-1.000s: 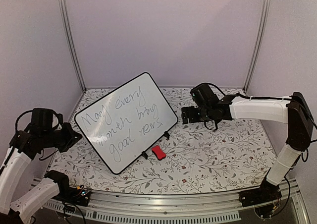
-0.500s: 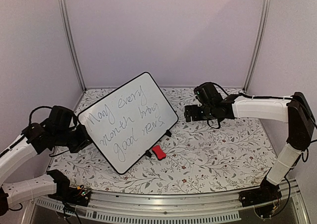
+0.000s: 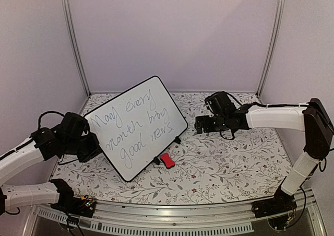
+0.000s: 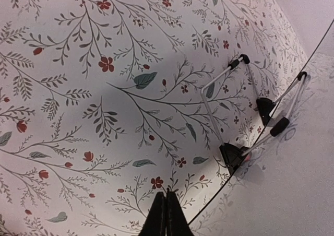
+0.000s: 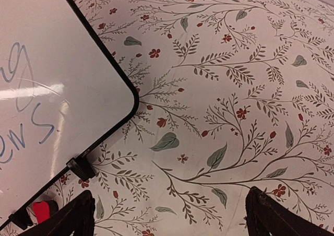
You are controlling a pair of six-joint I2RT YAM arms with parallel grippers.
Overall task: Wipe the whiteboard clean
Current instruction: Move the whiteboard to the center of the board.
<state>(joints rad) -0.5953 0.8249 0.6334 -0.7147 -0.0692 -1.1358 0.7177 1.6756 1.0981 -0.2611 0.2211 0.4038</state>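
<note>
The whiteboard (image 3: 136,127) stands tilted on a wire stand, with grey handwriting across its face. Its lower corner (image 5: 57,84) fills the top left of the right wrist view. A small red eraser (image 3: 167,160) lies on the table by the board's front feet, and the right wrist view catches it too (image 5: 40,210). My left gripper (image 3: 97,146) is at the board's left edge, shut with nothing in it (image 4: 166,195), just beside the board's back (image 4: 292,194) and its wire stand (image 4: 229,90). My right gripper (image 3: 200,124) hovers open to the right of the board (image 5: 172,220), holding nothing.
A floral cloth (image 3: 224,163) covers the table. Pale walls and two metal posts (image 3: 73,43) close in the back and sides. A black foot (image 5: 81,168) of the board rests near the right gripper's left finger.
My left arm moved a little further right at the board's left edge, and that edge shifted slightly right. My right gripper drifted a little down and right, still open.
</note>
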